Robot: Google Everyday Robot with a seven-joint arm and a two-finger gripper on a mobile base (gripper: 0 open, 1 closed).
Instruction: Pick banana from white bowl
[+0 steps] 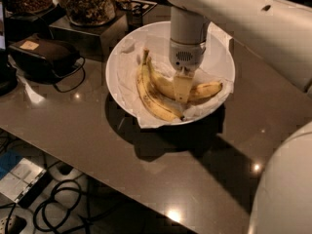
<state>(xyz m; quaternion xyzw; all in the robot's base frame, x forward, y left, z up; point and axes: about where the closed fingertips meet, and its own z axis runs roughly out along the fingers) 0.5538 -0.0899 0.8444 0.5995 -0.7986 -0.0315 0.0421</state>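
The white bowl (124,65) stands on the brown table, lined with crinkled white paper. Two bananas lie in it. The banana (150,97), thick and strongly curved with a dark blunt tip, lies along the bowl's left and front. A slimmer streaked banana (207,89) runs to the right behind it. My gripper (183,97) hangs straight down from the white arm into the middle of the bowl. Its tip is over the slimmer banana, just right of the curved one. The tip hides the middle of the slimmer banana.
Glass jars of snacks (87,4) stand on a dark stand behind the bowl at the left. A dark box with a cable (46,55) lies at the far left. The table's front edge (122,184) runs diagonally, with cables on the floor below. My white body (282,189) fills the lower right.
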